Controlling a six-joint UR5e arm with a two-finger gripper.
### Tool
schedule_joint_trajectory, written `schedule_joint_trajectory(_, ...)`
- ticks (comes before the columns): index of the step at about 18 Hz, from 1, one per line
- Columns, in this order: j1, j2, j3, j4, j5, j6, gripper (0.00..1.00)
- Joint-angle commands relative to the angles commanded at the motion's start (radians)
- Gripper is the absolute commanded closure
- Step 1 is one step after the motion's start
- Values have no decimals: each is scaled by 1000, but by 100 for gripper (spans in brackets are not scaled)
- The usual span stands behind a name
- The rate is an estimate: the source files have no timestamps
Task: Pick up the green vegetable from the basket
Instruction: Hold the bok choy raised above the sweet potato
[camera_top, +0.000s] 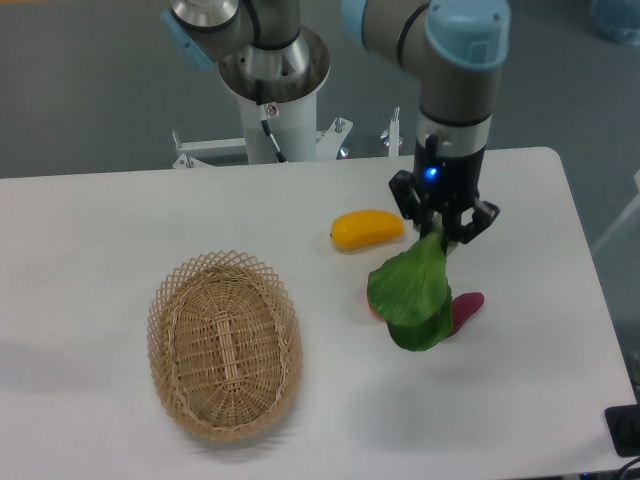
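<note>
- At the left we see the basket (225, 345) on the white worktop (100, 230), an oval of tan wicker with an open lattice rim; nothing lies inside it.
- Behind it, at the worktop's far edge, the arm's grey base column (272, 95) stands, with a cable running down its front.
- Right of the basket, near the middle of the worktop, a yellow fruit (367, 229) lies on its side.
- Just below the fruit we see only a sliver of something orange (372, 310), the rest of it hidden behind the leaves.
- The vegetable (412, 296) hangs in the air, well apart from the basket and to its right, its broad dark green leaves pointing down and its narrow end up.
- The tool (443, 232) points straight down from the arm, and its two fingers are clamped on the vegetable's upper end; a blue light glows on the body above them.
- A purple tuber (466, 308) lies on the worktop, partly covered by the leaves' right edge.
</note>
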Motion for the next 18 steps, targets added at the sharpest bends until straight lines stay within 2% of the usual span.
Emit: schedule_joint_trajectory(18,12,3,12,6,5,0,66)
